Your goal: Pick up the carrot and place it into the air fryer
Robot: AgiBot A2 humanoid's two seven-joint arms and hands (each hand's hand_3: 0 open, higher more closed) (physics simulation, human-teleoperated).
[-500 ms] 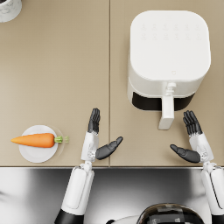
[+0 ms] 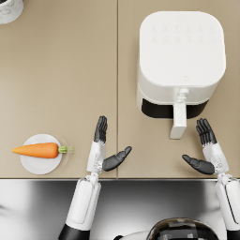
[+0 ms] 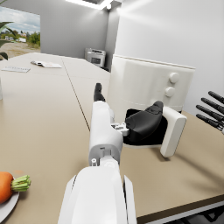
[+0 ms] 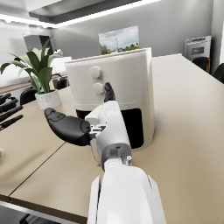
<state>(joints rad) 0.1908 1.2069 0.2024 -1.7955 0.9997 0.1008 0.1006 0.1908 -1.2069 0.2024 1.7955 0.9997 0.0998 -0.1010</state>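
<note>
Your carrot (image 2: pixel 36 150) lies on a small white plate (image 2: pixel 41 164) at the near left of the tan surface (image 2: pixel 61 79), its orange tip pointing left and its green stub pointing right. It sits to the left of your left hand (image 2: pixel 104 152), near but apart from it, with nothing touching it.

Your left hand hovers over the near edge of the surface with its fingers (image 2: pixel 101 129) held straight, pointing to the far side, and the thumb spread out to the right; it holds nothing. In the left wrist view the same hand (image 3: pixel 127 124) shows spread in front of the air fryer (image 3: pixel 148 89), and the carrot's green end (image 3: pixel 19 183) peeks in at the edge.

Your right hand (image 2: pixel 206 152) mirrors it on the near right, fingers apart and thumb pointing left, also holding nothing.

The white air fryer (image 2: pixel 180 56) stands at the far right, its drawer handle (image 2: pixel 178 119) facing you and reaching toward the near side, between the two hands but closer to the right one. The dark opening around the drawer shows beneath the body. A white pot (image 2: pixel 9 9) sits at the far left corner.
</note>
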